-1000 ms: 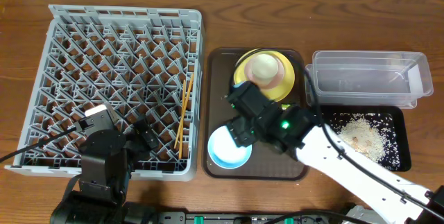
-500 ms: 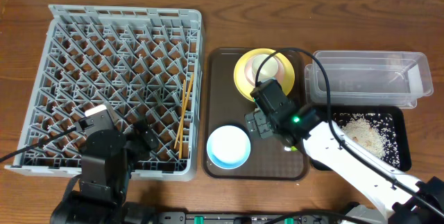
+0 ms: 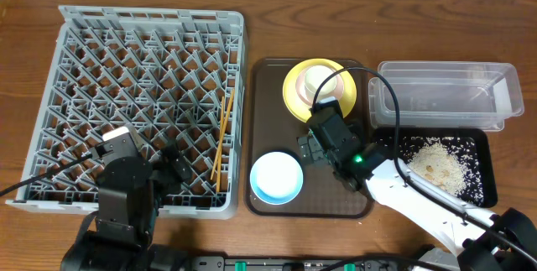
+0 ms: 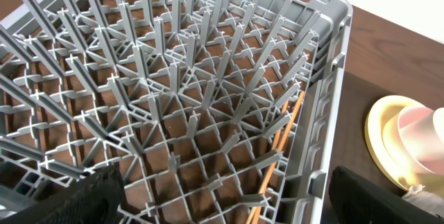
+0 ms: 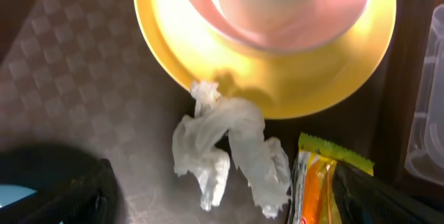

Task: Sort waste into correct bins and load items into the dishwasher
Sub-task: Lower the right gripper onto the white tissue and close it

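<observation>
lying beside glossy round plate [image 5: 312, 78], crumpled paper napkin [image 5: 229, 148]

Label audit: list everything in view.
dish rack: 1, grey, left
chopsticks: 2, wooden, in dish rack
serving tray: 1, brown, centre
plate: 1, yellow, on serving tray
cup: 1, whitish, on plate
bowl: 1, blue, on serving tray
napkin: 1, white, beside plate
snack wrapper: 1, green-orange, beside napkin
container: 1, clear, far right
shallow tray: 1, black, beside container
rice scraps: many, white, in shallow tray
left gripper: 1, black, open over dish rack
right gripper: 1, black, open above napkin
</observation>
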